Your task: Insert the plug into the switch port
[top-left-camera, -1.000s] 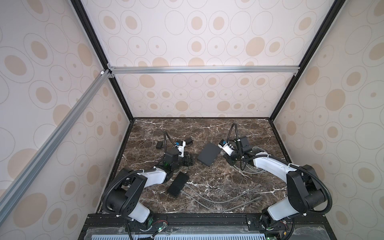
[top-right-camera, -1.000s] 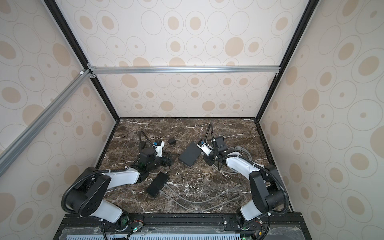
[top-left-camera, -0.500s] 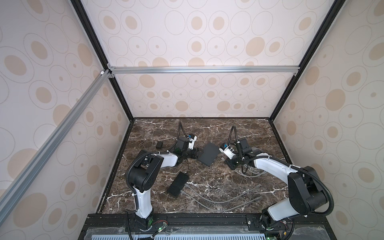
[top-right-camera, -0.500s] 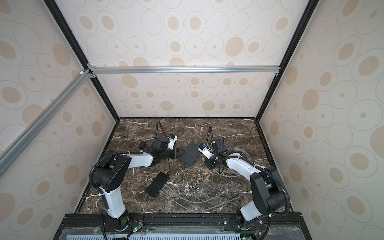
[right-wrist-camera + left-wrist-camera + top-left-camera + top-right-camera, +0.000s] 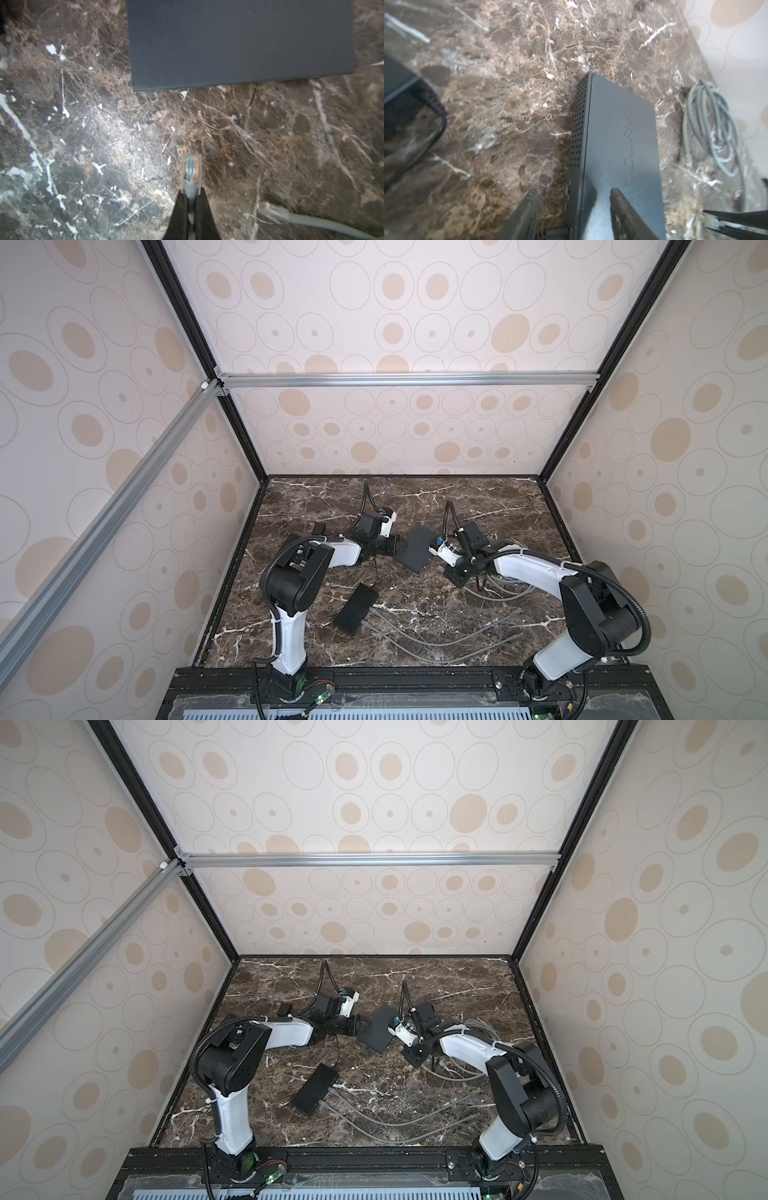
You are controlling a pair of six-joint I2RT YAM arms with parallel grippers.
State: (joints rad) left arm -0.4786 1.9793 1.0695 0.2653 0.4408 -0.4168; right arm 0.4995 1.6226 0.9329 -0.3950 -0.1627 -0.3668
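Beyond the right tool (image 5: 191, 191), the plug (image 5: 191, 168) points lengthwise toward the switch (image 5: 239, 41).

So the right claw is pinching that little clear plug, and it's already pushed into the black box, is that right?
Not quite. The right gripper does pinch the plug, but the plug is not in the switch yet: the right wrist view shows bare marble table between the plug's tip and the switch's near edge.

walls (image 5: 374, 302): cream, tan ovals | floor (image 5: 415, 497): brown marble, white veins
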